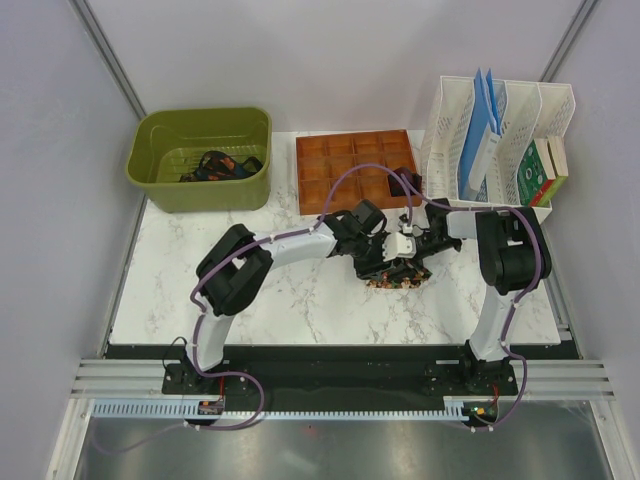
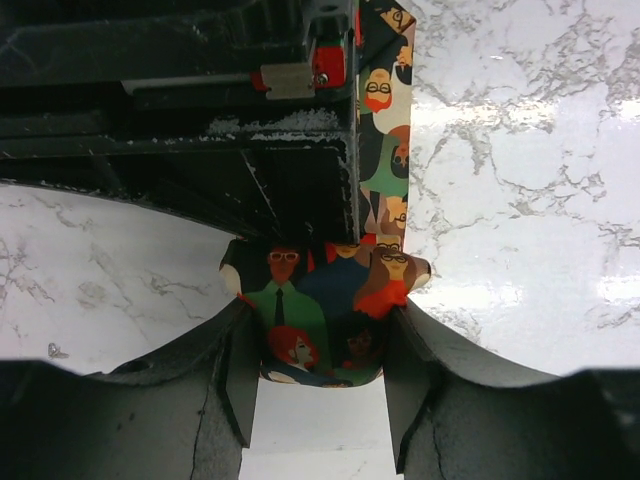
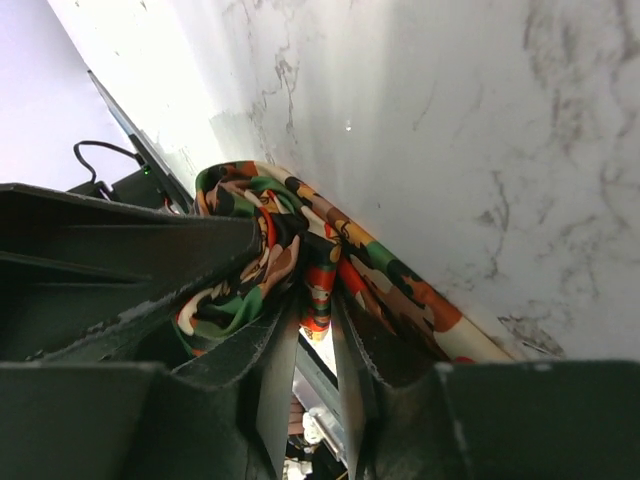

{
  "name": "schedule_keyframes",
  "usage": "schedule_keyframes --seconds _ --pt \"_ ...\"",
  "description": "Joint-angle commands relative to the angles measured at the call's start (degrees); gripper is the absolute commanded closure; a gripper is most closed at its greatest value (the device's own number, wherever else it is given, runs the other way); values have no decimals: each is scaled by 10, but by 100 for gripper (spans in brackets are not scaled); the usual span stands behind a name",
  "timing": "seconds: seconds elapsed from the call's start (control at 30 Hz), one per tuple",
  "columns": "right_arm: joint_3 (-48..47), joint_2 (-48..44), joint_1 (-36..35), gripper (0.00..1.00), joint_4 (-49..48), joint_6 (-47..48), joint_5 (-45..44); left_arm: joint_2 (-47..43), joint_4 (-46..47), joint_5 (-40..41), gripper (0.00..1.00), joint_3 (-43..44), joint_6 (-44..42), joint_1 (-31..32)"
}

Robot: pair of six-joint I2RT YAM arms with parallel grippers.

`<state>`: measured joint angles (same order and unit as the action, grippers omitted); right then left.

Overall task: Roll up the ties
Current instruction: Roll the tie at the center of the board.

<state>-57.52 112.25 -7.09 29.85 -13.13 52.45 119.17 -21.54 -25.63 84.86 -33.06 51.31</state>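
A tie (image 1: 398, 277) printed with red, green and orange figures on black lies partly rolled on the marble table (image 1: 300, 290), between the two grippers. In the left wrist view my left gripper (image 2: 322, 318) is shut on the rolled end of this tie (image 2: 330, 290), one finger pressing each side. A flat strip of it runs away under the right arm. In the right wrist view my right gripper (image 3: 315, 300) is slightly open, and a loose fold of the tie (image 3: 385, 270) hangs between its fingertips. More ties (image 1: 215, 165) lie in the green bin.
The green bin (image 1: 200, 190) stands at the back left. A brown compartment tray (image 1: 340, 170) behind the grippers holds one dark roll (image 1: 405, 183). A white file rack (image 1: 500, 130) with books stands at the back right. The two arms cross close together mid-table.
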Motion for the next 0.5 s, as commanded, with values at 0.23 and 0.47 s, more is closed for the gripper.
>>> schedule_keyframes --seconds 0.23,0.47 --pt "-41 -25 13 59 72 89 -34 76 -20 93 76 -21 5 39" --pt "-54 -52 50 47 136 122 -18 78 -25 100 77 -17 -3 39"
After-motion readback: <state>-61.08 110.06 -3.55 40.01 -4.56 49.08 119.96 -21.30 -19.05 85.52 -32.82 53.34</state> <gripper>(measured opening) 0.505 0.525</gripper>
